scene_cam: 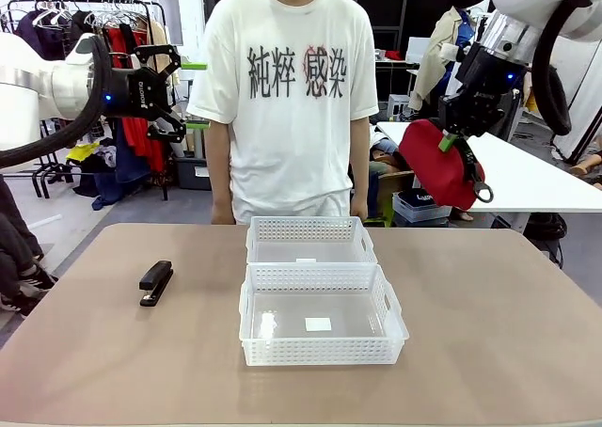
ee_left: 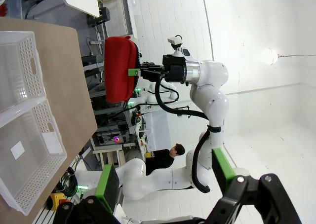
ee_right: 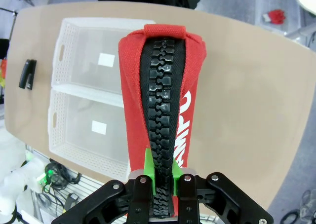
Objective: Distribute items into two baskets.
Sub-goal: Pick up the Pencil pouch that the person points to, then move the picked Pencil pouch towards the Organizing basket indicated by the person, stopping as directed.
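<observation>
My right gripper hangs high above the table's right side, shut on the red pouch, which dangles below it with its strap loop down. The right wrist view looks along the pouch's black zipper, pinched between the green pads. The two white baskets sit mid-table, one far and one near, both holding nothing. The black stapler lies on the table to their left. My left gripper is open, raised at the far left, well above the stapler.
A person in a white T-shirt stands at the far edge behind the baskets, hands down. Bare brown tabletop lies right of the baskets and in front of them. The left wrist view shows the right arm with the pouch.
</observation>
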